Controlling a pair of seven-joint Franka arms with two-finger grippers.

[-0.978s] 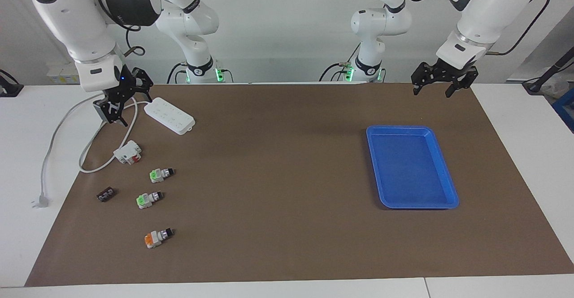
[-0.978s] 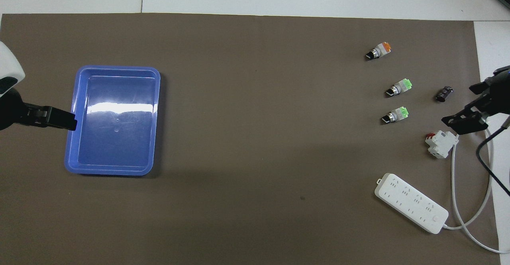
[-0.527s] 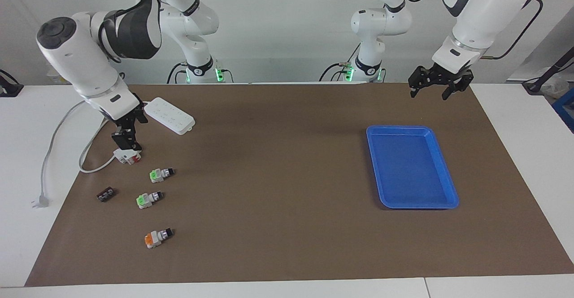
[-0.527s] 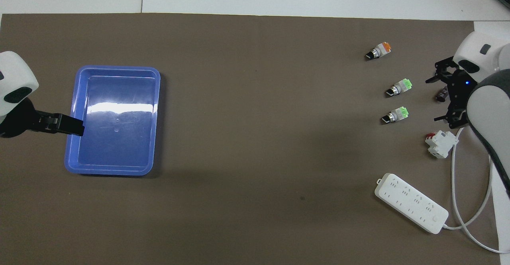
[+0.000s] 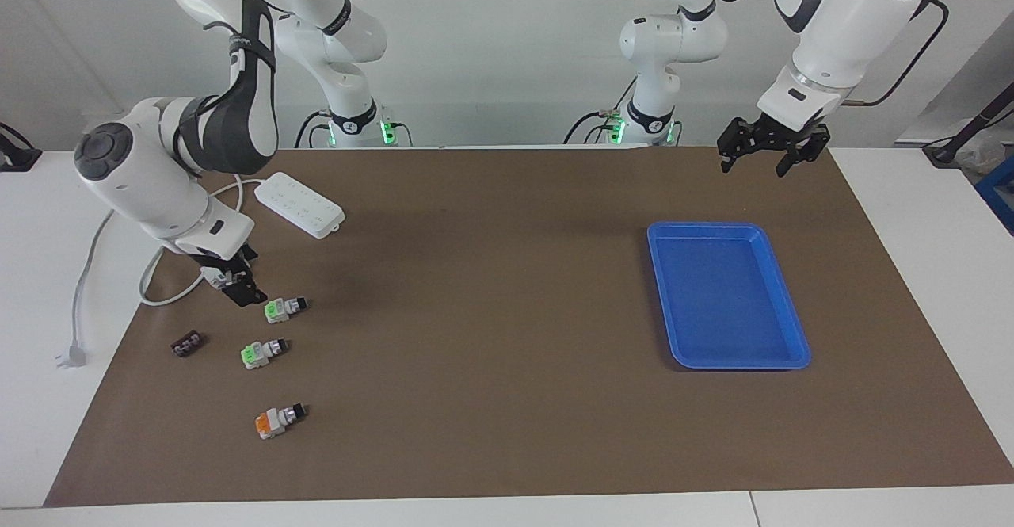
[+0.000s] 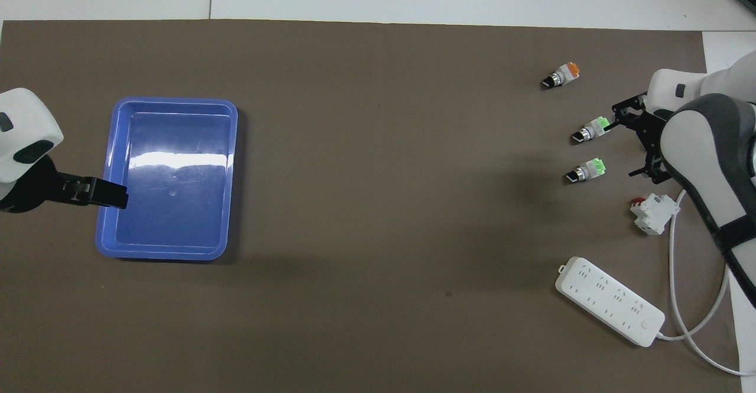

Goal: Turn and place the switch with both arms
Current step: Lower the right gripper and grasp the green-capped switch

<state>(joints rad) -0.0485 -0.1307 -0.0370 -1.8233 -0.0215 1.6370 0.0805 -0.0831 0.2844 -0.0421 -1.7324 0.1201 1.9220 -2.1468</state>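
Three switches lie on the brown mat toward the right arm's end. The green-ended switch (image 5: 283, 308) (image 6: 585, 171) is nearest the robots. A second green switch (image 5: 263, 351) (image 6: 590, 129) lies farther out, and an orange-ended one (image 5: 279, 420) (image 6: 561, 75) farthest. My right gripper (image 5: 242, 291) (image 6: 631, 145) hangs open, well above the mat near the green switches, holding nothing. My left gripper (image 5: 752, 166) (image 6: 109, 193) waits open and empty in the air, over the mat's edge by the blue tray.
A blue tray (image 5: 726, 230) (image 6: 171, 102) sits toward the left arm's end. A white power strip (image 5: 299, 204) (image 6: 608, 301) with a cord, a white-and-red block (image 5: 212, 275) (image 6: 649, 213) and a small dark piece (image 5: 187, 345) lie around the right gripper.
The right arm has swung down toward the green switches. The left gripper has drifted slightly.
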